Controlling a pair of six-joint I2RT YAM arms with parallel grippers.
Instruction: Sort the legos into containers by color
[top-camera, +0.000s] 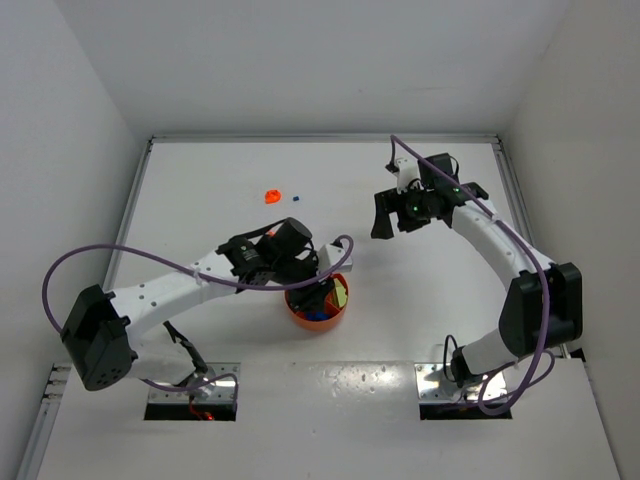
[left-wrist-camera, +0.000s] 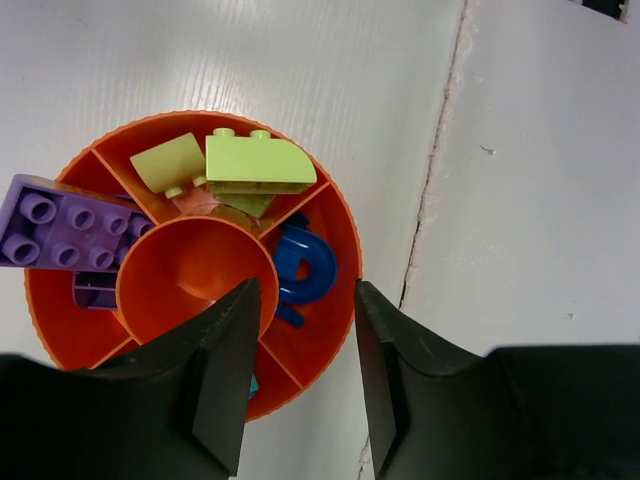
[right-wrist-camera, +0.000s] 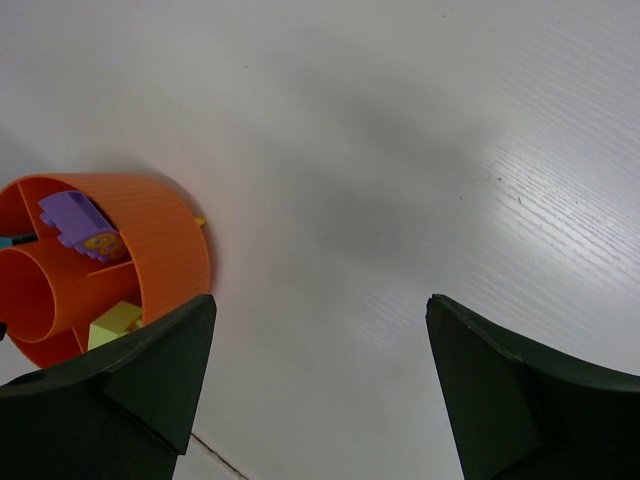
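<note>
Legos (left-wrist-camera: 255, 160) lie in the wedge sections of a round orange tray (left-wrist-camera: 305, 345) directly under the left tool (left-wrist-camera: 307, 295). That tool is open and holds nothing, its two black fingers (left-wrist-camera: 225, 370) parted and pointing down over the near side of the tray. One fingertip overlaps the edge of the central cup (left-wrist-camera: 190, 270).

Just beyond the fingertips, a blue curved piece (left-wrist-camera: 305, 265) lies in its own wedge. Farther out, the far wedge holds a large yellow-green brick (left-wrist-camera: 270, 165) touching a smaller yellow-green brick (left-wrist-camera: 168, 162). On the left of the wrist view, a purple studded plate (left-wrist-camera: 65, 225) sticks out past the tray's rim, with a small purple piece (left-wrist-camera: 95, 290) in the wedge beneath it. A sliver of teal (left-wrist-camera: 252, 385) shows beside one finger, too hidden to say more.

Well beyond the left tool, an orange lego (top-camera: 272, 196) lies loose on the white bench (right-wrist-camera: 400, 150), with a tiny blue lego (top-camera: 296, 198) just beside it, both well apart from the tray.

The right tool (right-wrist-camera: 320, 300) is wide open and holds nothing. It hangs over bare bench, with the tray off to one side and apart from its fingers.
</note>
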